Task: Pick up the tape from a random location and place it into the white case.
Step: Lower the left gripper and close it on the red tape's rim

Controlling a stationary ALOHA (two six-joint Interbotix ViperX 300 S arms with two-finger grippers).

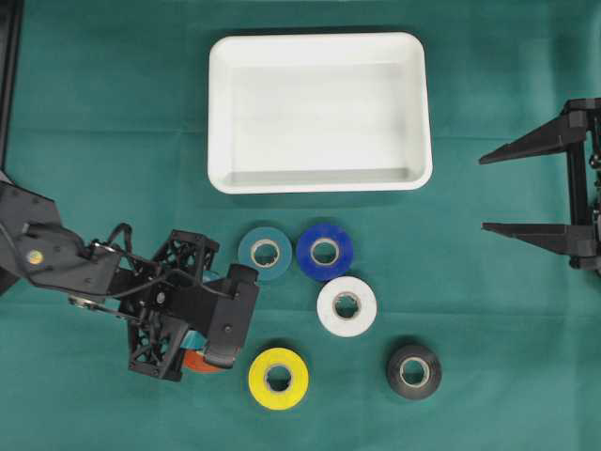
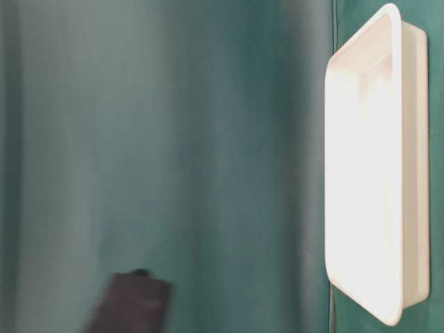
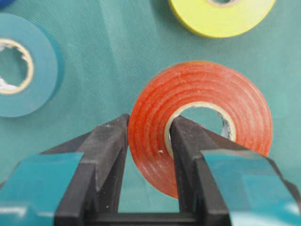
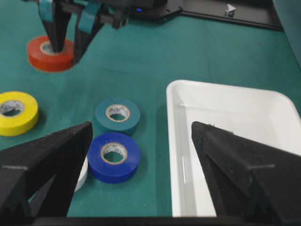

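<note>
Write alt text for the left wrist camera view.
The left gripper pinches the wall of an orange tape roll, one finger inside its core, over a green cloth. A teal roll lies left, a yellow roll above.

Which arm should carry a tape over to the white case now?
Left. The left gripper is already shut on the orange tape, one finger through its core and one outside. The right gripper hangs open beside the white case, holding nothing, with the other rolls farther from it.
</note>
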